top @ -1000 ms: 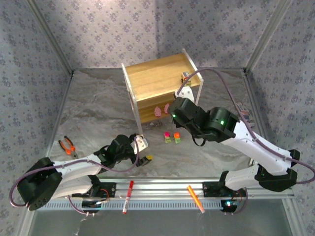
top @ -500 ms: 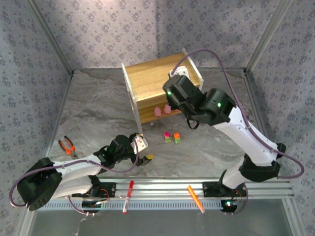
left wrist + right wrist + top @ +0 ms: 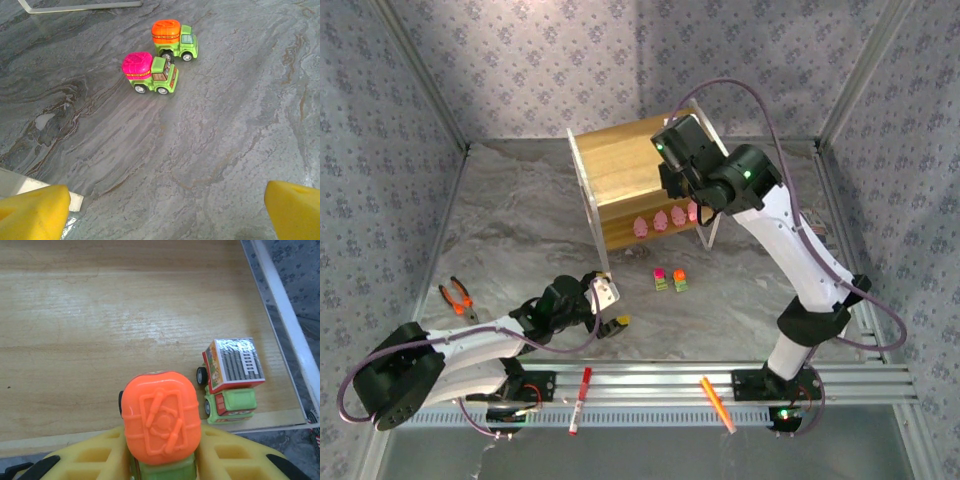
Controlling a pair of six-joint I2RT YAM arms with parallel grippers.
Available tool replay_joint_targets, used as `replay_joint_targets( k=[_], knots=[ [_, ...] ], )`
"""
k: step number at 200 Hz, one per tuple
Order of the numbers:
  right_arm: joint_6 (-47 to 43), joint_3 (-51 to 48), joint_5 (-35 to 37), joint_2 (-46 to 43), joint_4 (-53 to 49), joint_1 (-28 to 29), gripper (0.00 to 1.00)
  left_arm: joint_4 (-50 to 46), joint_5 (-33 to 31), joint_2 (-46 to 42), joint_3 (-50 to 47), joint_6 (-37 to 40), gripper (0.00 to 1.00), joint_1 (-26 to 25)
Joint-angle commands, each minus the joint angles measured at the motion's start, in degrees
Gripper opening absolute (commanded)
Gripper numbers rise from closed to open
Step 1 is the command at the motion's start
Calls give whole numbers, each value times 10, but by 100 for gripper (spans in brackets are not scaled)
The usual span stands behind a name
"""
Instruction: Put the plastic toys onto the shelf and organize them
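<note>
The right gripper point(image 3: 161, 462) is closed snugly on an orange-topped truck point(image 3: 162, 421). Its yellow fingers press the green body from 9 and 3 o'clock, over the top board of the shelf point(image 3: 100, 315). Whether the wheels touch the wood cannot be told.

A grey-topped truck point(image 3: 231, 376) stands on that board at about 2 o'clock from the held one, just beside it but apart, close to the board's corner. Both trucks lie with their long axes along 12 to 6 o'clock, so they are parallel. A straight lowering would likely park them side by side, while drift toward 3 o'clock risks a bump.

The left gripper point(image 3: 164, 207) gapes wide and empty, low over the table point(image 3: 225, 125). A pink-topped truck point(image 3: 150, 73) and a second orange-topped truck point(image 3: 173, 39) sit near 12 o'clock from it, well apart from its fingertips. This arm is the nearer one to them. In the top view, pink figures point(image 3: 658, 220) line the lower board.
</note>
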Motion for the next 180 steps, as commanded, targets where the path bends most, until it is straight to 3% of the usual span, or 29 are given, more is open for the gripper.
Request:
replay_joint_targets(
  k=[1,93,180],
  knots=[
    [-13,18,-24,10,-21,-10,34,22,-2,-12,-7,9,100,-5],
    [-19,79,-60,60,-63,-36,34,21,-4,-12,-7,9,100,-5],
    [-18,78,-71,68,-67,-45,35,21,-5,-15,-8,11,99,-5]
  ],
)
